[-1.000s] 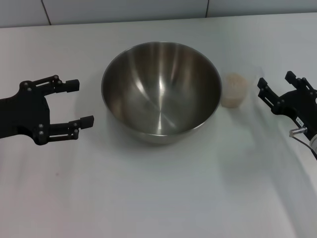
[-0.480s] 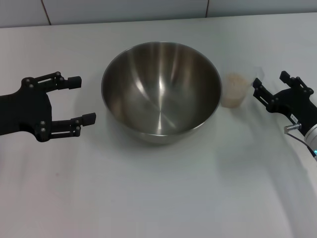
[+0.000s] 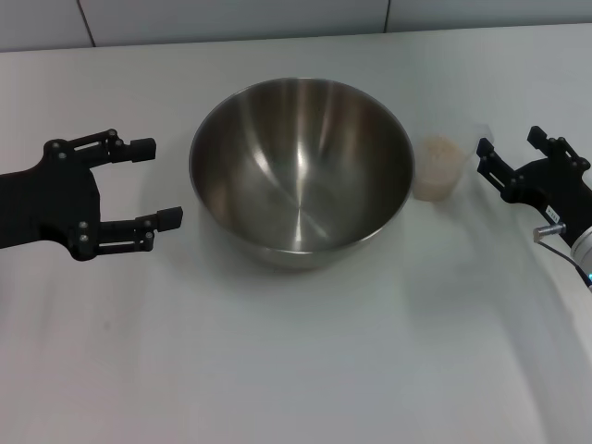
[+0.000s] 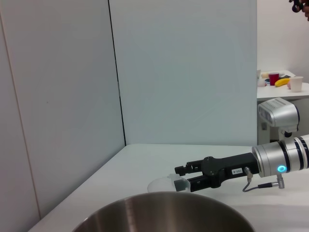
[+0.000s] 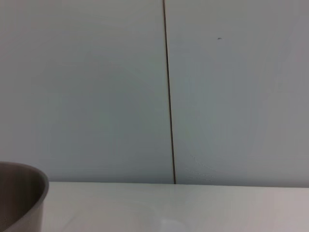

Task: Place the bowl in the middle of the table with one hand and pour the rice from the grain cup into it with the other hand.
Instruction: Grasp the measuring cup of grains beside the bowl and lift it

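Observation:
The steel bowl stands upright and holds nothing, in the middle of the white table. Its rim also fills the lower edge of the left wrist view and shows at the right wrist view's edge. My left gripper is open, level with the bowl's left side and a short gap from its wall. The clear grain cup with pale rice stands just right of the bowl. My right gripper is open, just right of the cup and apart from it; the left wrist view shows this right gripper beside the cup.
Grey wall panels run along the table's far edge. Bare tabletop lies in front of the bowl. Beyond the right arm in the left wrist view, a distant side table holds cups and small items.
My left gripper has crept slightly closer to the bowl and a little farther back. The right gripper has shifted slightly beside the cup. Bowl and cup have not moved.

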{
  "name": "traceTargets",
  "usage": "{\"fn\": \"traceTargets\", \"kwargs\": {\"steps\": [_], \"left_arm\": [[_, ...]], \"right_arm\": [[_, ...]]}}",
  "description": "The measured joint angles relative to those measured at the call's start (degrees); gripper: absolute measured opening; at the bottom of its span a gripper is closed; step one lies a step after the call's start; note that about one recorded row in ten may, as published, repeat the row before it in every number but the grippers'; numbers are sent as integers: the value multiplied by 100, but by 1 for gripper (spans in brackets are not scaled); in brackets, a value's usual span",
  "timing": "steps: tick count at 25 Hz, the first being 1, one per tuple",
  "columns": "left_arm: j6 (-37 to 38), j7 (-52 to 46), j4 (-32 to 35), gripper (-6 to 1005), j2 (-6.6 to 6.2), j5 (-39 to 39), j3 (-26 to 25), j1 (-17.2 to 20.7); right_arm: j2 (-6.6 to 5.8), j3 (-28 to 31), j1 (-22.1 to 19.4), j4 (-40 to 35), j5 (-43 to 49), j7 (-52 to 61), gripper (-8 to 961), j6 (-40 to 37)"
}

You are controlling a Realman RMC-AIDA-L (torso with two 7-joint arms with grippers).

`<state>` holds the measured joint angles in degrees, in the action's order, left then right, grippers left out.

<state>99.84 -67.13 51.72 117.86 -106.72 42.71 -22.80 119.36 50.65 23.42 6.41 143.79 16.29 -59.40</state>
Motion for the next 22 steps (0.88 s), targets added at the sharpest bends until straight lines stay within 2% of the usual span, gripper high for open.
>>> {"fn": "traceTargets", "kwargs": {"steps": [22], "left_arm": [[0,37,-31,822,0,-36,0,-49]], "right_arm": [[-1,59,144,0,0,-21,737,132]]}}
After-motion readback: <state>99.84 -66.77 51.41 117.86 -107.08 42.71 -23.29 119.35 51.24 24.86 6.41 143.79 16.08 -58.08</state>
